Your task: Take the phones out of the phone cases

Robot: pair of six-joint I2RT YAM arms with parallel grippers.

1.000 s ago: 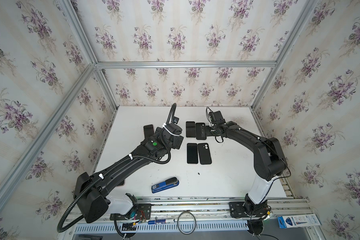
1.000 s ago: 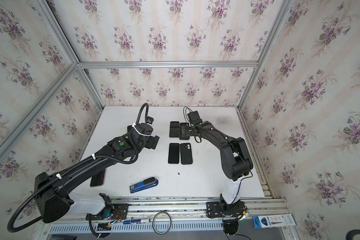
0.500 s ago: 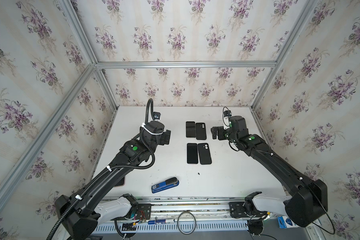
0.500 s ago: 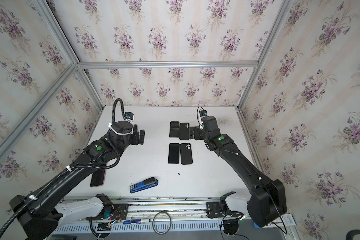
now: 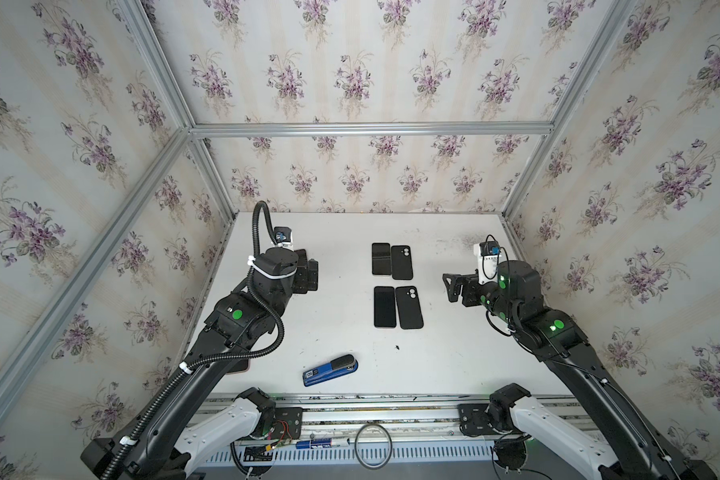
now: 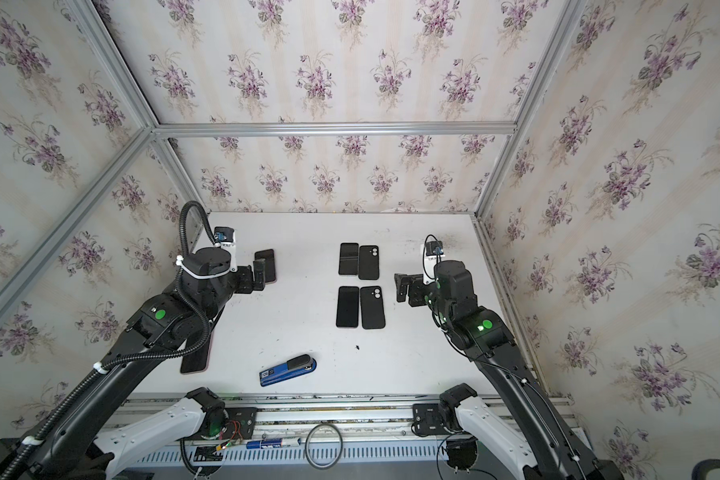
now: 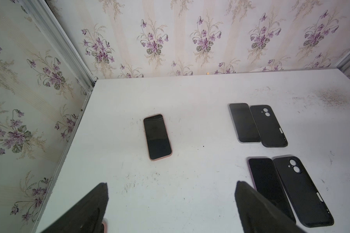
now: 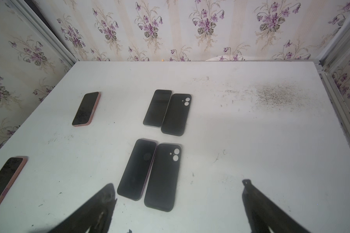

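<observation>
Both tools are wide open with nothing in them. The left tool [image 7: 171, 183] hovers over bare worktop [image 7: 190, 90] with its fingers far apart, and the right tool [image 8: 178, 183] looks the same on the other side.

Hard-to-see bits: in both top views the left arm [image 6: 159, 320] covers a lot. The far pink-cased phone [image 6: 268, 259] only peeks out behind one of the left tool's fingers [image 6: 259, 274], though the left wrist view shows it whole, lying flat and screen up. The near pink-cased phone [image 6: 194, 357] is half under the left arm, and the right wrist view cuts it off at the frame edge. Every screen is dark.

Around them, a blue stapler [image 5: 330, 370] lies near the front edge, well apart from the phones. The right tool sits near the middle group without touching it.

Count:
- Phones, four in all:
  - Two are in pink cases on the left side.
  - Two look bare in the middle, the far bare phone [image 5: 381, 258] and the near bare phone [image 5: 384, 306].
- Black cases, two: the far black case [image 5: 402, 262] and the near black case [image 5: 408, 307], one right against each bare phone.
- Stapler, one.
</observation>
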